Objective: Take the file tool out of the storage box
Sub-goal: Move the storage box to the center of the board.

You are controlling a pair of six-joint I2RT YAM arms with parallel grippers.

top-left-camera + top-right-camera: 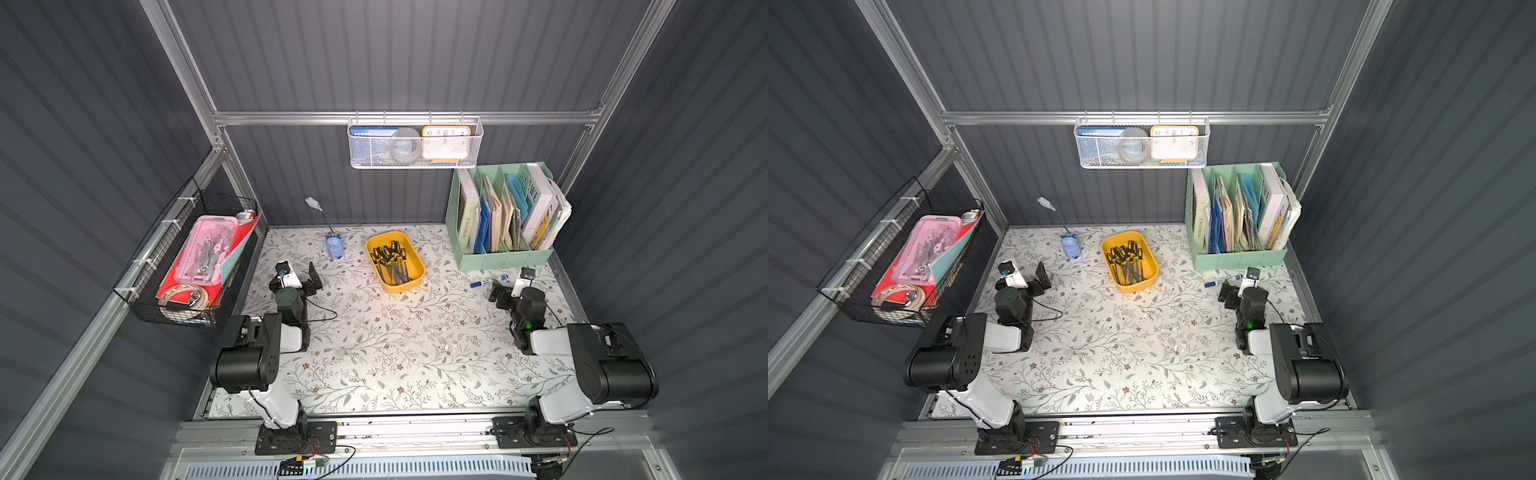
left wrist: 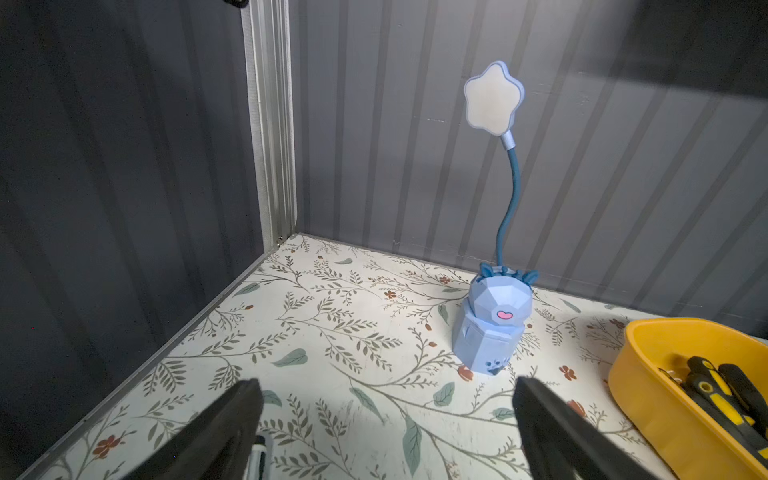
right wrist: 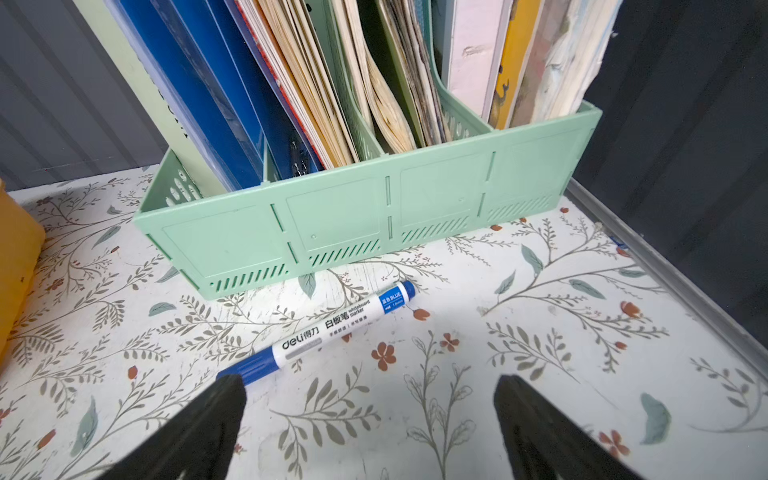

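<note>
Floral-papered tabletop [image 1: 395,353], grey ribbed walls all round, and both arms sit low at the sides. The left gripper [image 2: 386,384] has its jaws spread wide with nothing between them, and the right gripper [image 3: 370,380] is just as wide and just as empty. The storage box [image 1: 402,287] sits far and centre on the table, between the blue desk lamp [image 2: 492,324] on its left and the green file organiser [image 3: 332,216] on its right, well apart from both grippers. Inside, the file tools [image 1: 390,264] lie in a crossed, overlapping heap, and that looks like the trouble. A pinch on one handle could lift its neighbours too, or drag the light tub along. A left-arm reach could also clip the lamp, and the right gripper has a blue marker [image 3: 328,328] just beside one finger.
</note>
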